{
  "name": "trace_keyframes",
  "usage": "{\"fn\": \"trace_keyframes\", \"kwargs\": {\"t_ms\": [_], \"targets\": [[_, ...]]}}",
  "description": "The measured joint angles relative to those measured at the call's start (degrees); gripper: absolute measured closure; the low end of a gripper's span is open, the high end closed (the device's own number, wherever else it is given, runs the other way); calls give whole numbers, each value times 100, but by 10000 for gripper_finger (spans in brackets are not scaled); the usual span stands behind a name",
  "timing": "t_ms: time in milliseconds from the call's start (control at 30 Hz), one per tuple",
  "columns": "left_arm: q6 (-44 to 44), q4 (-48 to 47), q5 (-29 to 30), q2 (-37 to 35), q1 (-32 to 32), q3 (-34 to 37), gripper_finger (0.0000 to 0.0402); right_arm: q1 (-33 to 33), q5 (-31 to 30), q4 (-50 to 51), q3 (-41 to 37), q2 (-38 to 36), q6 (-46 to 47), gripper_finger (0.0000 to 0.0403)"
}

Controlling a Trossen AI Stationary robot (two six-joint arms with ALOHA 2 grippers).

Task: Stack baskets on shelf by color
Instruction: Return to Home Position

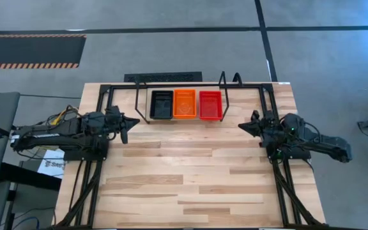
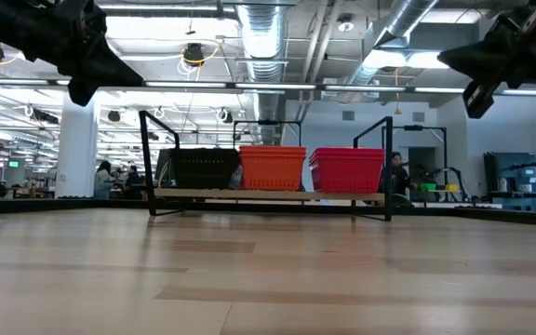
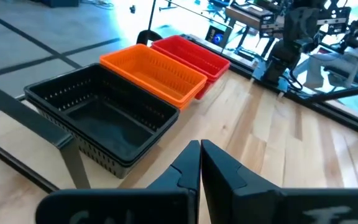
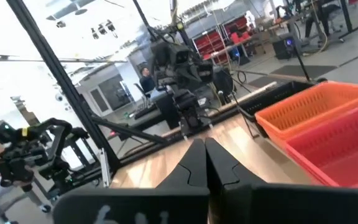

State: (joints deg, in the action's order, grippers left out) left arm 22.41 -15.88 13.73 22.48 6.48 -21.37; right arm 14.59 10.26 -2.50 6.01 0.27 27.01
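Three stacks of baskets stand side by side on the shelf (image 1: 138,102) at the table's far edge: black baskets (image 1: 161,104) on the left, orange baskets (image 1: 184,103) in the middle, red-pink baskets (image 1: 210,105) on the right. In the low view the black (image 2: 203,168), orange (image 2: 272,167) and red-pink (image 2: 347,170) stacks rest on the shelf's bottom. My left gripper (image 1: 135,121) hovers shut over the table's left side, pointing right. My right gripper (image 1: 241,126) hovers shut over the right side, pointing left. Both are clear of the baskets.
A black rail frame (image 1: 104,96) runs around the table's sides and far edge. The shelf's looped uprights (image 1: 230,80) rise at its ends. Bare wooden table (image 1: 190,172) lies between and in front of the arms. People and equipment show in the room beyond.
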Motion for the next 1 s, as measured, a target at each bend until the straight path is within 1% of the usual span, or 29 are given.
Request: {"fn": "trace_keyframes", "kwargs": {"t_ms": [133, 267, 333, 500, 767, 867, 1000], "targets": [[-153, 20, -89, 0, 0, 14, 401, 0, 0, 9, -106, -2, 1, 403], [-186, 85, -147, -2, -4, 203, 401, -2, -1, -30, -111, -4, -26, 403], [-183, 403, -227, -6, -4, 448, 401, -1, -38, -35, -111, -2, -28, 403], [-179, 1726, -822, -4, -4, 1276, 402, -2, -110, -33, -111, -2, -46, 403], [3, 2415, -1307, -2, -4, 2055, 401, 0, -219, -33, -111, -2, -46, 403], [38, 2507, -1413, -9, -23, 2070, 401, 0, -321, -32, -111, -2, -44, 403], [-164, 2639, -1642, -21, -117, 2070, 402, 0, -441, -33, -111, -2, -10, 403]]}}
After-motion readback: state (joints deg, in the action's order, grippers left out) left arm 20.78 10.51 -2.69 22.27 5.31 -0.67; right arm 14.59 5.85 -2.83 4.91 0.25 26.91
